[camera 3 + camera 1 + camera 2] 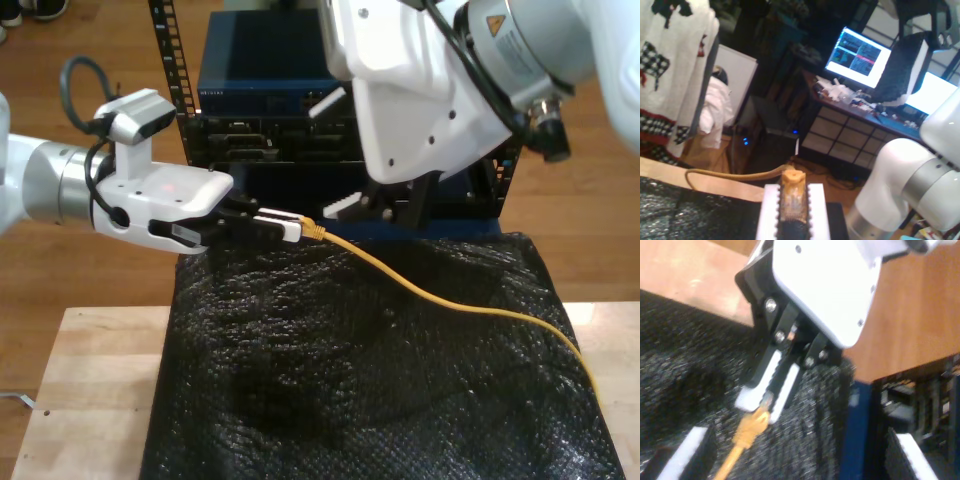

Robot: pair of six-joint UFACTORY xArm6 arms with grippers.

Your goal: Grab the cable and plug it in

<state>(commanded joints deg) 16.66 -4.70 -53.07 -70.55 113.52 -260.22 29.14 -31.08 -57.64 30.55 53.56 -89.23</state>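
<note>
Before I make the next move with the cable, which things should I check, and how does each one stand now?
1. My first gripper grips the cable: ok, jaws shut on the plug.
2. Plug tip free to enter a port: not ok, it sits between the jaws and only the boot sticks out.
3. My second gripper ready to take over: ok, open, close to the boot.
4. Cable slack: ok, it lies loose across the mat.
5. Free port on the rack: cannot tell.
</note>
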